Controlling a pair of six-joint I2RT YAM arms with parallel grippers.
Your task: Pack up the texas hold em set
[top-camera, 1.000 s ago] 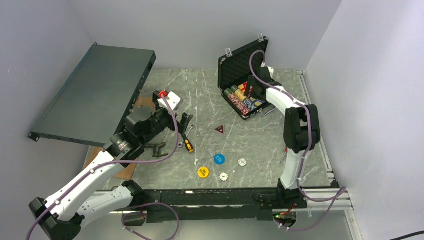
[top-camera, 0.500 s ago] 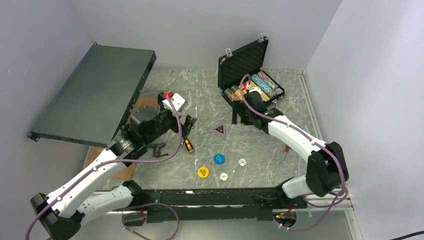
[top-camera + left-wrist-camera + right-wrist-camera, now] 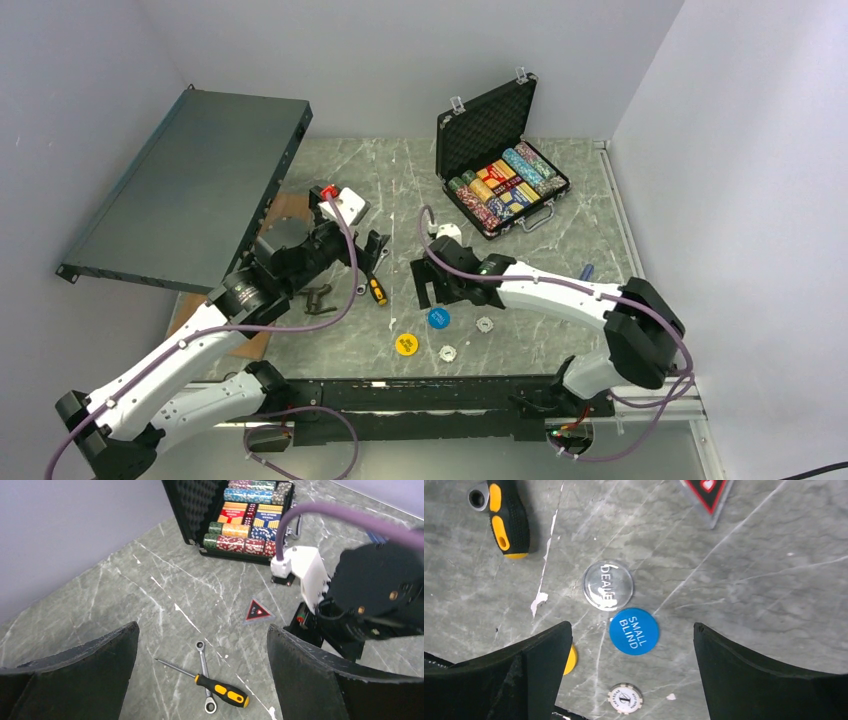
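The black briefcase [image 3: 487, 122] stands open at the back right, with rows of multicoloured chips [image 3: 505, 185] in it; it also shows in the left wrist view [image 3: 196, 507]. My right gripper [image 3: 428, 288] is open and empty, hovering over the blue "SMALL BLIND" button [image 3: 634, 631]. A clear dealer button [image 3: 607, 585] touches the blue one. The yellow button [image 3: 405, 344] is half hidden behind my left finger in the right wrist view [image 3: 569, 659]. Two white chips [image 3: 485, 324] [image 3: 447, 352] lie nearby. My left gripper [image 3: 372, 248] is open and empty.
A yellow-handled screwdriver [image 3: 222, 691] lies across a wrench [image 3: 202, 655] under my left gripper. A red triangle card [image 3: 257, 612] lies beyond them. A large dark-grey panel [image 3: 190, 185] leans at the left. A white box with a red knob [image 3: 342, 200] sits on my left wrist.
My right arm has swung from the briefcase forward and left, over the blue button. My left gripper has barely moved.
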